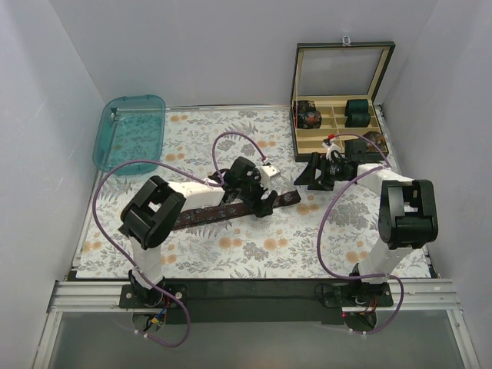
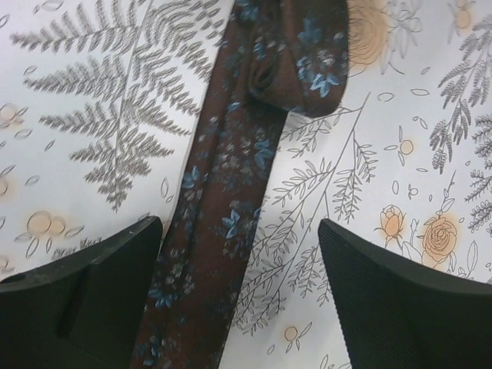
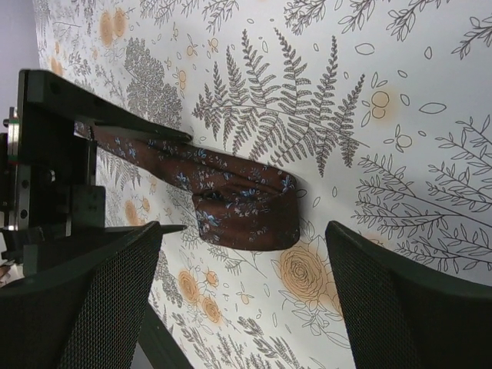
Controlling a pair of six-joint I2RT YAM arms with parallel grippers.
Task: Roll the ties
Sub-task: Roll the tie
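On the floral cloth [image 2: 400, 115], brown tie [image 2: 223, 177], end folded, between spread left hand [image 2: 240, 227]; right hand [image 3: 244, 231] likewise spread.

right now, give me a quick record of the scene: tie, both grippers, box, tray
tie: dark brown, flat on the floral mat, one end folded over
left gripper: open, fingers either side of the tie
right gripper: open, over the folded end
box: lid up, far right, rolled bundles inside
tray: teal, far left
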